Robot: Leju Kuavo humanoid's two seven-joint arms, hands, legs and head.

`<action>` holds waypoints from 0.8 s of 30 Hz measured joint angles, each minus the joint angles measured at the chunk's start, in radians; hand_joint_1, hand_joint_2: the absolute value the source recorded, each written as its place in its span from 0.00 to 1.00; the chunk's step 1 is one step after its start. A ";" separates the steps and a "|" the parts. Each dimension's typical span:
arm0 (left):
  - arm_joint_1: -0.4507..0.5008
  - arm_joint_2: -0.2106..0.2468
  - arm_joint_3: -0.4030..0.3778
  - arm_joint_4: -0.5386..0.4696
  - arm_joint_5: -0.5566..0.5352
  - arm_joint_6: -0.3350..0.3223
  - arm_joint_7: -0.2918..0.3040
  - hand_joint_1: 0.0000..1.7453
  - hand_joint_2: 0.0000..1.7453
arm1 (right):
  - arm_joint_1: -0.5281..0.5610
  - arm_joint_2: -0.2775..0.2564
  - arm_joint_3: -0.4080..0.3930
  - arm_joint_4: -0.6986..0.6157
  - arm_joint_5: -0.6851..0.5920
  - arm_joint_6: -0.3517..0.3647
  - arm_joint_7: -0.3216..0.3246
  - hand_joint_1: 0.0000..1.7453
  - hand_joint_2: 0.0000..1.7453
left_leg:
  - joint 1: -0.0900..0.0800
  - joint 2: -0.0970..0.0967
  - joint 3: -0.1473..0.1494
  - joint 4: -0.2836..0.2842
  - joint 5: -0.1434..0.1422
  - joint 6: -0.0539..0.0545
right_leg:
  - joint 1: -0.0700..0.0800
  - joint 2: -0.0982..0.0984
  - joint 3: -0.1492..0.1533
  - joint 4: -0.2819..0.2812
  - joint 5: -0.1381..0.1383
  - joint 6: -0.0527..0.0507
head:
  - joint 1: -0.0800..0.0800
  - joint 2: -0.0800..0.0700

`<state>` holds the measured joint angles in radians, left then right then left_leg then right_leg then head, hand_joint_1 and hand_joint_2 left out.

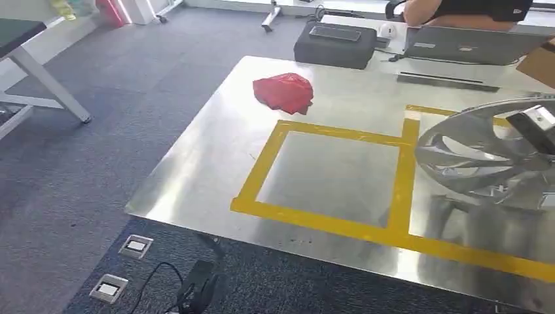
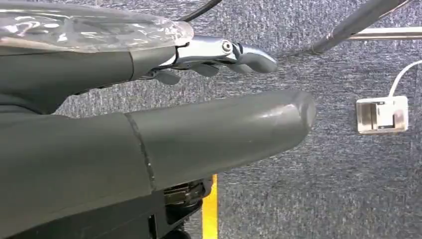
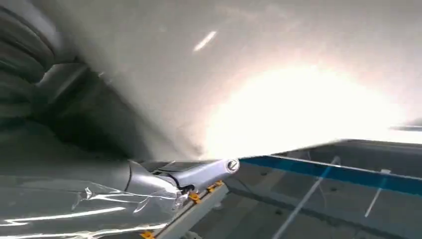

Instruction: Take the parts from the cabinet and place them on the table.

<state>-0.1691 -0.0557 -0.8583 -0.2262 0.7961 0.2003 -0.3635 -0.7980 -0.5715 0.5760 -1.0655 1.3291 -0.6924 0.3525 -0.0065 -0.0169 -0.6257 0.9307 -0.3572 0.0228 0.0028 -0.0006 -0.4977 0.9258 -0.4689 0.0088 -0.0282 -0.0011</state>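
A silver spoked wheel-shaped part [image 1: 474,154] hangs just above the right side of the steel table [image 1: 196,176], over the right yellow-taped square [image 1: 409,163]. My right hand [image 1: 535,127] holds it at the picture's right edge. In the right wrist view the part's pale grey surface [image 3: 199,64] looms close above a silver finger [image 3: 204,173]. A red crumpled part [image 1: 283,93] lies on the table's far side, outside the tape. My left hand [image 2: 199,99] hangs over the carpet, its thumb [image 2: 224,132] and fingers [image 2: 224,52] stretched out and apart, holding nothing.
A black case [image 1: 335,44], a laptop [image 1: 468,42] and a cardboard box [image 1: 542,62] sit behind the table, where a person [image 1: 458,8] is seated. Floor sockets [image 1: 135,246] and a black cable [image 1: 196,281] lie near the table's front corner. A white table leg [image 1: 46,78] stands at left.
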 joint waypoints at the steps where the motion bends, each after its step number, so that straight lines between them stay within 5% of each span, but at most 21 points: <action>1: 0.000 0.000 0.000 0.000 0.000 0.000 -0.001 0.00 0.00 | -0.002 0.000 0.002 0.000 -0.003 0.000 0.002 1.00 1.00 | 0.000 0.000 0.000 0.000 0.000 0.000 | 0.000 0.000 0.000 0.000 0.000 0.000 | 0.000 0.000; 23: 0.000 0.000 -0.001 0.000 0.006 -0.008 -0.005 0.00 0.00 | -0.054 0.003 0.039 -0.029 -0.055 0.014 0.054 1.00 1.00 | 0.000 0.000 0.001 0.000 0.000 0.000 | 0.000 0.000 0.000 0.000 0.000 0.000 | 0.000 0.000; 24: -0.001 0.000 -0.001 0.000 0.006 -0.010 -0.005 0.00 1.00 | -0.051 0.003 0.039 -0.036 -0.060 0.013 0.063 0.00 0.00 | 0.000 0.000 0.001 0.000 0.000 0.000 | 0.000 0.000 0.000 0.000 0.000 0.000 | 0.000 0.000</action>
<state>-0.1696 -0.0553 -0.8595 -0.2262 0.8019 0.1903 -0.3689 -0.8488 -0.5684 0.6153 -1.1017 1.2692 -0.6790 0.4158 -0.0062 -0.0165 -0.6248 0.9308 -0.3571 0.0227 0.0027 -0.0003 -0.4977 0.9258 -0.4689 0.0087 -0.0282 -0.0011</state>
